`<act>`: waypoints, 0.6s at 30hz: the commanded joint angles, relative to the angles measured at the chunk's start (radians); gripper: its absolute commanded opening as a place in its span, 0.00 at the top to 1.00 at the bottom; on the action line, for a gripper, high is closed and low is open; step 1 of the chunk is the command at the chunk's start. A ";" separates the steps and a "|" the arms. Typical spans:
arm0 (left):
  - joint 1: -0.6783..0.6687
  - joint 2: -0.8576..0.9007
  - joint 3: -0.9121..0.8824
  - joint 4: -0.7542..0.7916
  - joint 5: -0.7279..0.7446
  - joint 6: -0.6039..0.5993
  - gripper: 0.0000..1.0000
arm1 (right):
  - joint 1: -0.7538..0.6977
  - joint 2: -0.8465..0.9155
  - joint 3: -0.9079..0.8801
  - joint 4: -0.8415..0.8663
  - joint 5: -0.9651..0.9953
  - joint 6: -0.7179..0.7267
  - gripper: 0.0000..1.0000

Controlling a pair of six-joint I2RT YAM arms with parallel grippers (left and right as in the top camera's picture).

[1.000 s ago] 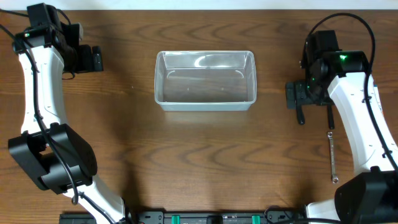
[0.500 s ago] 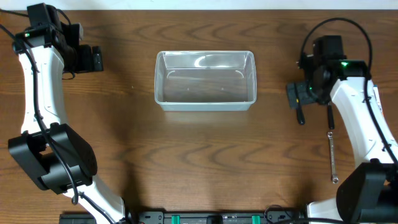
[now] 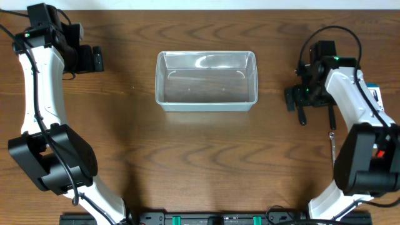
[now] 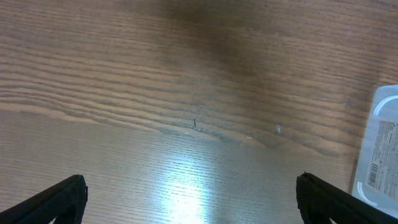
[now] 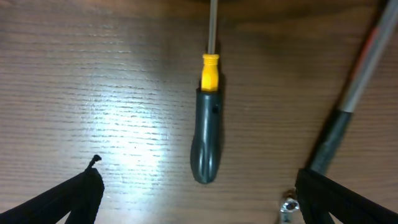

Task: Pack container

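Observation:
The clear rectangular container (image 3: pixel 206 80) stands empty at the table's middle; its corner shows in the left wrist view (image 4: pixel 380 149). My left gripper (image 3: pixel 94 59) is open and empty far to its left, over bare wood (image 4: pixel 196 205). My right gripper (image 3: pixel 300 100) is open to the container's right. It hovers over a screwdriver (image 5: pixel 207 140) with a dark grey handle and yellow collar, whose handle end lies between the spread fingers (image 5: pixel 205 202) without touching them. In the overhead view only the handle (image 3: pixel 302 117) sticks out from under the gripper.
A second tool with a dark handle (image 5: pixel 339 127) lies right of the screwdriver, also in the overhead view (image 3: pixel 331 117). A slim metal wrench (image 3: pixel 334 156) lies below it, its end by my right finger (image 5: pixel 287 208). A small blue-and-white box (image 3: pixel 374 94) sits at the far right.
The right arm has come down and turned its wrist, with the gripper staying over the screwdriver. The left arm and the container have not moved.

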 commanded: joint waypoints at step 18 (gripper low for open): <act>0.002 0.007 -0.008 -0.003 -0.012 0.010 0.02 | 0.003 0.069 -0.002 0.014 -0.017 0.025 0.01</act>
